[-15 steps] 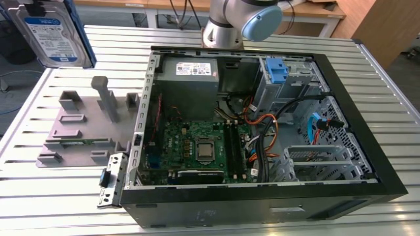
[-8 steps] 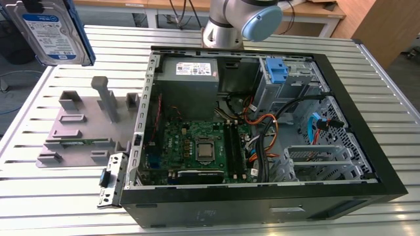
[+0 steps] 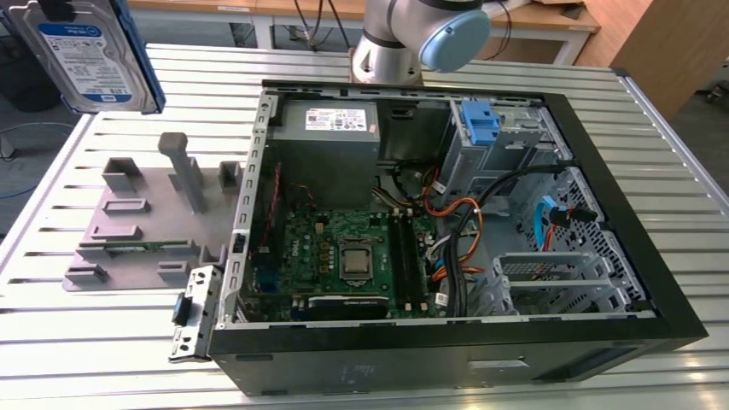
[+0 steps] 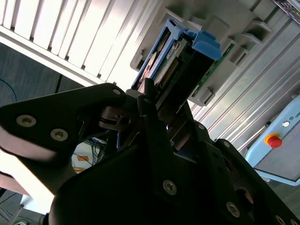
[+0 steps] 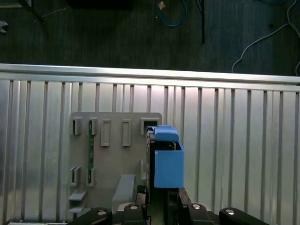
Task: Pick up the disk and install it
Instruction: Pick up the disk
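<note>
The claw [image 4: 157, 110] is closed on the disk [image 4: 180, 63], its black fingers [image 4: 151, 101] clamped against the drive's flat sides, with the blue bracket's end tab at the end away from the claw. In the exterior view the disk [image 3: 91, 60] hangs upright in the air, clear of the slatted metal worktop [image 3: 91, 342], label facing the camera. In the first wrist view it sits directly above a grey fixture plate [image 5: 117, 154] that lies near the worktop's edge. That plate [image 3: 125, 231] rests just beside the open computer case [image 3: 456, 346], on the exterior view's left. Inside the case are a motherboard [image 3: 341, 256] and a grey power supply [image 3: 330, 128].
</note>
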